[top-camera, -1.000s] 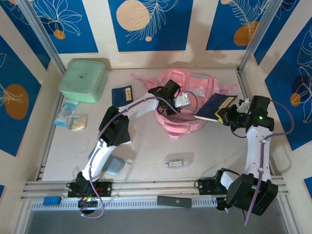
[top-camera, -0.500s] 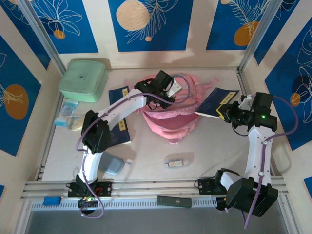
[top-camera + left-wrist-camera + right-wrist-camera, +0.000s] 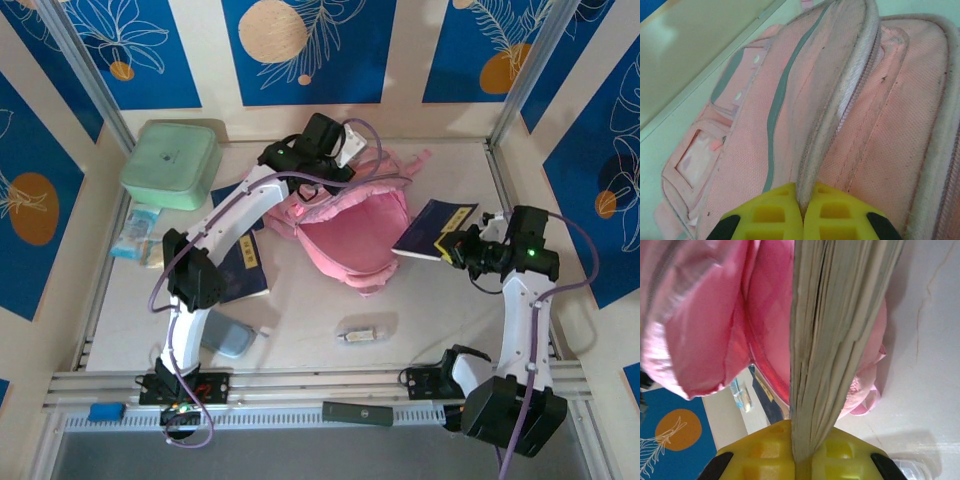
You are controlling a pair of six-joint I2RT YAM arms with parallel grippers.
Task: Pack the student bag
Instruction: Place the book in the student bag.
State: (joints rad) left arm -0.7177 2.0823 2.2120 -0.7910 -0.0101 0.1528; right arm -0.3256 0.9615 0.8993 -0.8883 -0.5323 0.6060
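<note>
Pink student bag (image 3: 350, 240) x1, seam in L gripper (image 3: 802, 214) jaws; R gripper (image 3: 796, 452) jaws clamp 1 book (image 3: 835, 340), poss. a notebook.

No readable text, brand or number anywhere. Yellow label patch on the raised navy book (image 3: 437, 228) near the table's (image 3: 420, 300) right edge: too small to read. Same with the pale patch on the flat navy book (image 3: 243, 270) toward the left edge.
</note>
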